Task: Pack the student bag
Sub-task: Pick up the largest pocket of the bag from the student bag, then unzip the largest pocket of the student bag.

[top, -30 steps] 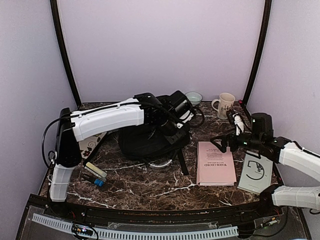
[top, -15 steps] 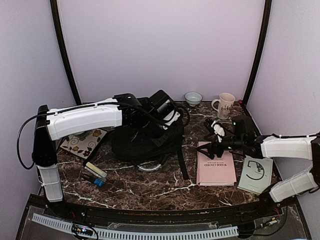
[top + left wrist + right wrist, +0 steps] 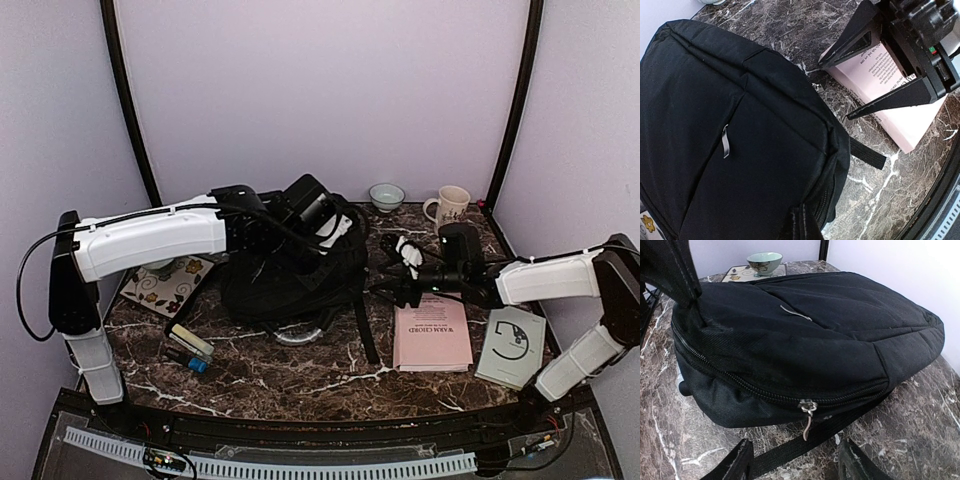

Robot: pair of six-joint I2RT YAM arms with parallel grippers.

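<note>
The student bag (image 3: 290,275) lies flat on the marble table (image 3: 300,375), left of centre and toward the far side, with one black strap (image 3: 362,325) trailing toward the near edge and a silvery loop (image 3: 300,330) showing at its near side.

The left tool (image 3: 325,225) is over the near right part of the bag. It is fully closed. Its tips are hard to make out, but it seems to be pinching the bag's black fabric at its near right corner (image 3: 670,270), by the zip.

The right tool (image 3: 385,270) is just right of the bag, low over the table, pointing left at the bag's side. Its two black fingers (image 3: 890,97) are spread apart and hold nothing. From its own camera, the bag's zip runs along the side facing it, with a metal zipper pull (image 3: 807,410) hanging just ahead of the gap between the fingertips.

A pink book (image 3: 432,335) lies on the table partly under the right tool, and a grey booklet (image 3: 512,345) lies to the right of it. A mug (image 3: 450,208) and a small bowl (image 3: 387,195) stand at the far edge. Left of the bag is a patterned mat (image 3: 165,285), and near the front left lie a few pens (image 3: 190,350).
</note>
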